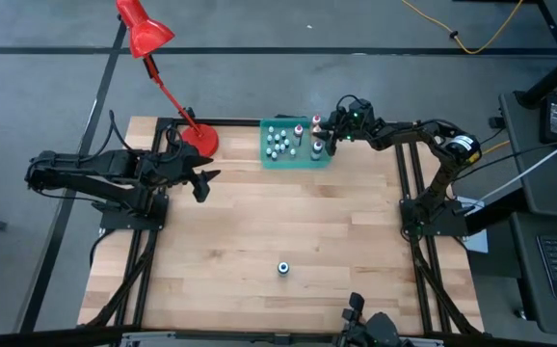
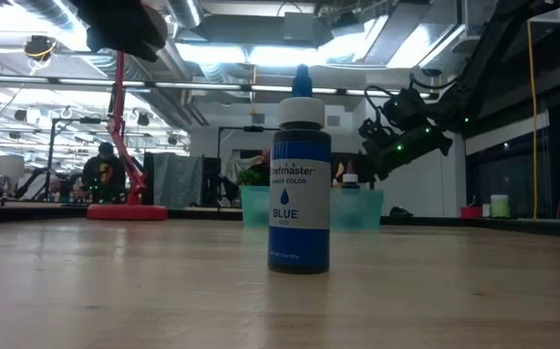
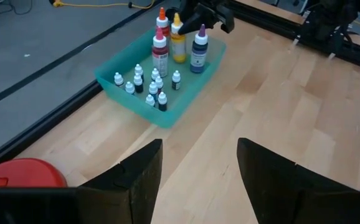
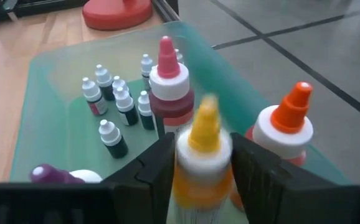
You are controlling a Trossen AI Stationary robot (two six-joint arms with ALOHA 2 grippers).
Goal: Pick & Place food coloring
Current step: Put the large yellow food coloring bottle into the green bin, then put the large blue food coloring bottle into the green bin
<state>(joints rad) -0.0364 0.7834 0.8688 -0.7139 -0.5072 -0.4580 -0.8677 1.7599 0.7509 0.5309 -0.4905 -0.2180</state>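
Note:
The teal tray (image 1: 296, 162) sits at the table's far middle. It holds several tiny whitish-capped bottles (image 3: 147, 87) and taller ones tipped pink (image 4: 166, 59), orange (image 4: 292, 109), purple (image 3: 198, 46) and yellow (image 3: 178, 40). My right gripper (image 4: 202, 155) hangs over the tray's far right corner (image 1: 331, 135), shut on the yellow bottle. One blue food coloring bottle (image 2: 300, 184) stands upright alone near the table's near edge (image 1: 284, 268). My left gripper (image 3: 198, 146) is open and hovers left of the tray (image 1: 204, 183), touching nothing. My right gripper pinches the yellow bottle between its two fingers (image 4: 158, 168) at the white cap collar (image 4: 202, 152) just below the yellow tip. It comes slanting down from the table's right side. The bottle stands upright among the tall bottles; its base shows below the fingers.
The red desk lamp's round base (image 1: 198, 138) stands just left of the tray and its arm leans out past the far edge. Pink and orange bottles crowd close around the held one. Bare wood spreads between the tray and the blue bottle.

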